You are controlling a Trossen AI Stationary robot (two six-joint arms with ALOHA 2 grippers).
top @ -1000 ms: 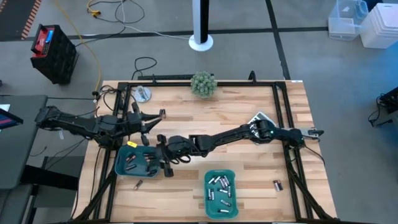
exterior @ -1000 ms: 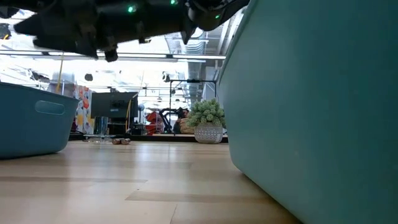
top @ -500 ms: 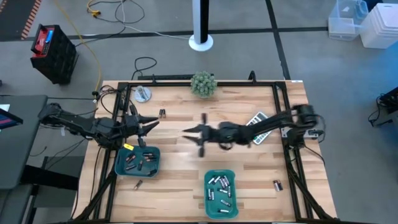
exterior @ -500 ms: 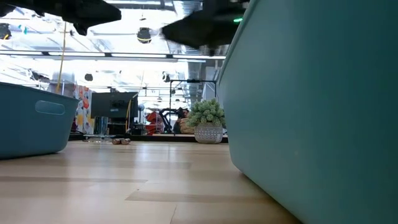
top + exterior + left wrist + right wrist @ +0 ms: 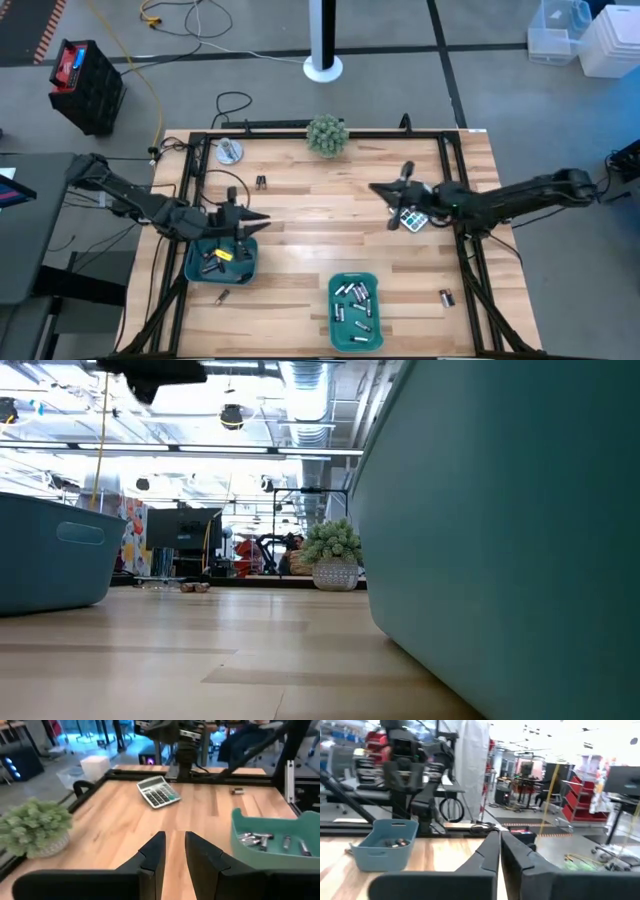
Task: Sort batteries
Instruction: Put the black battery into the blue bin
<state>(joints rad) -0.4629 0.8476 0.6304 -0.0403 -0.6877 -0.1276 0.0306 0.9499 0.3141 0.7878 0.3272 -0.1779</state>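
Note:
Dark batteries (image 5: 212, 262) lie in the left teal tray (image 5: 193, 268). Silvery batteries (image 5: 355, 305) lie in the near-centre teal tray (image 5: 335, 330). Loose batteries rest on the wood at the far left (image 5: 260, 182), the near left (image 5: 222, 296) and the near right (image 5: 446, 296). My left gripper (image 5: 252, 217) hovers over the left tray's far rim; its fingers (image 5: 155, 854) stand a narrow gap apart with nothing between. My right gripper (image 5: 380, 189) hangs above the table at right of centre, by the calculator (image 5: 412, 219). It is shut (image 5: 499, 851) and holds nothing.
A potted plant (image 5: 327, 135) stands at the far edge's middle. A black frame (image 5: 450, 160) borders the wooden table. The low view shows the left tray (image 5: 50, 550), the near tray's wall (image 5: 500, 510) close up and the plant (image 5: 335, 555).
My right gripper has drawn back from over the left tray toward the table's right edge, past the centre to the calculator, and has shut. My left gripper has swung toward the near edge, over the left tray's far rim.

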